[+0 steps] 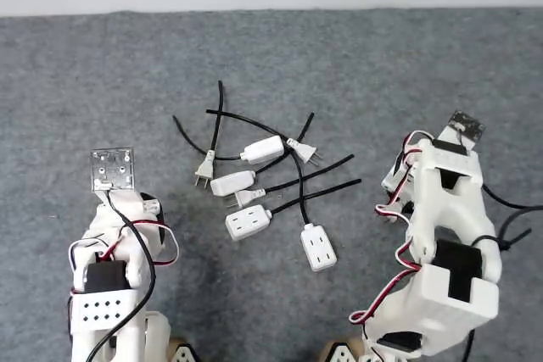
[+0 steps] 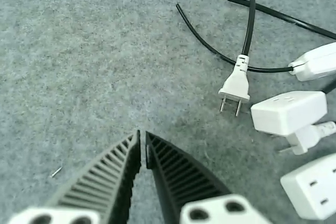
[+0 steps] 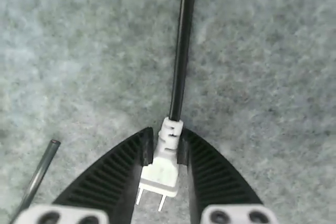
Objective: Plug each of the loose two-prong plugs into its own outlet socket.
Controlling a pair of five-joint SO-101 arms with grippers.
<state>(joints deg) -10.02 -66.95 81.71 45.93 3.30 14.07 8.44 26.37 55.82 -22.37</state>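
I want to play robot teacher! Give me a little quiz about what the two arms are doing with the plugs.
1. True or false: the left arm's jaws are holding a socket.
2. Pick one. What sits between the right arm's jaws?
A. a white plug
B. a spoon
C. a red ball
3. Fill in the blank: the cord on that plug is ____ in colour.

Key
1. False. The left arm's jaws are shut with nothing between them.
2. A. The plug is pinched between the jaws, with its two prongs pointing back toward the wrist camera.
3. Black.
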